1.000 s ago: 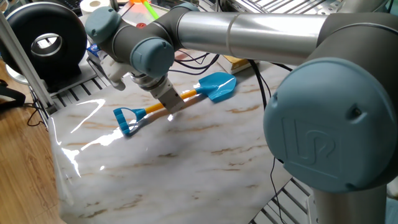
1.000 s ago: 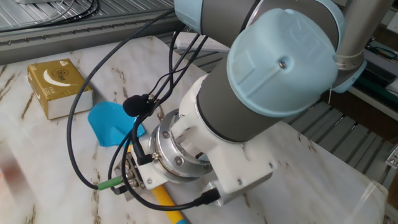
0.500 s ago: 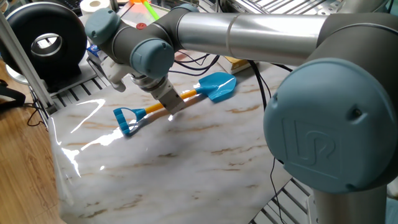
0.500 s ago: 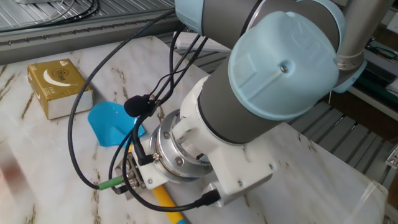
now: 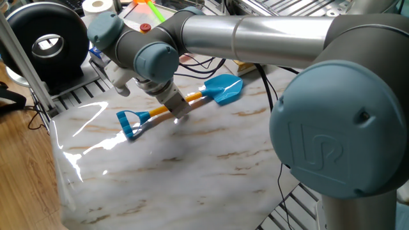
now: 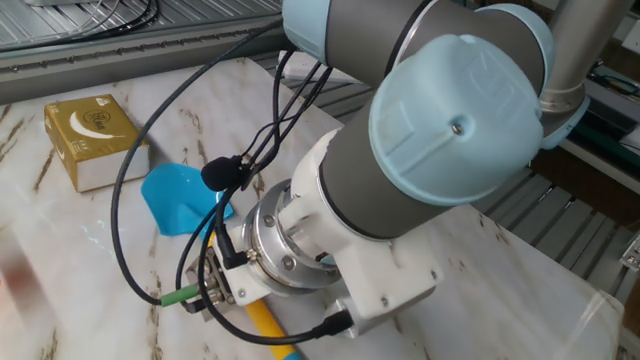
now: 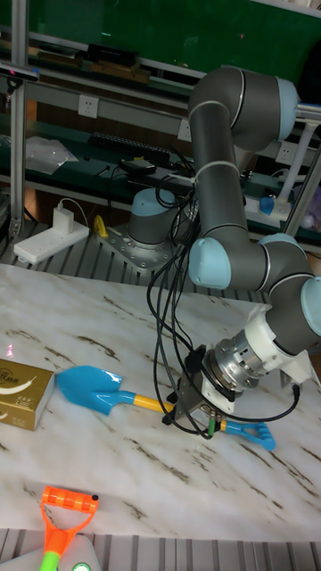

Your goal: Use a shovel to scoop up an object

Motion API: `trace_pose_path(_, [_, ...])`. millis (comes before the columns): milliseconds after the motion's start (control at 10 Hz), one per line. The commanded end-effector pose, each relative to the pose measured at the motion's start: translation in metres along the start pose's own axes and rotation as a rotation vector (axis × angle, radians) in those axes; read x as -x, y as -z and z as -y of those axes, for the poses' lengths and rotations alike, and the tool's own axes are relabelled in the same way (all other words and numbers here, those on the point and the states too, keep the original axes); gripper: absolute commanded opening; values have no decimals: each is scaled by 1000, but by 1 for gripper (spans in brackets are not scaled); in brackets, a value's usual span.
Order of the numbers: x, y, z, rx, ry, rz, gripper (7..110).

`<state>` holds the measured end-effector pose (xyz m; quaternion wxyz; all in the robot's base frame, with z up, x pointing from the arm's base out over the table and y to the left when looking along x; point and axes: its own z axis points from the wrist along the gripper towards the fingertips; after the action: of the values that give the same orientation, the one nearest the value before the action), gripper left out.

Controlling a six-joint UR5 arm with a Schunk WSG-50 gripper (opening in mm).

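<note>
The shovel lies flat on the marble table, its light-blue blade pointing toward the tan-yellow block, which sits just beyond the blade tip. An orange-yellow shaft runs back to the blue loop end. My gripper is down at the middle of the shaft, fingers on either side of it and shut on it. In the other fixed view the wrist hides most of the shaft, leaving the blade and the block visible. The tall view shows the gripper between blade and loop.
A thin green-and-orange stick tool lies at the table's near edge in the tall view. A black round device stands off the table's far left corner. Cables hang from the wrist over the blade.
The wrist has shifted only very slightly. The shovel and the block lie where they were.
</note>
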<state>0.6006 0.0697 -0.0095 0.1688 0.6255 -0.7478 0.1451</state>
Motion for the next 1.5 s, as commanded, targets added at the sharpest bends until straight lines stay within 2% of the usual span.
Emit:
trace_pose_path(0, [1, 1, -3, 5, -23, 7, 7])
trace_pose_path(400, [2, 3, -7, 23, -13, 15, 7])
trace_pose_path(700, [9, 4, 2, -9, -10, 45, 7])
trace_pose_path(900, [7, 7, 6, -28, -9, 44, 7])
trace_pose_path(1100, [4, 16, 8, -33, -12, 52, 7])
trace_pose_path(1400, [-6, 43, 19, -39, 1, 93, 7])
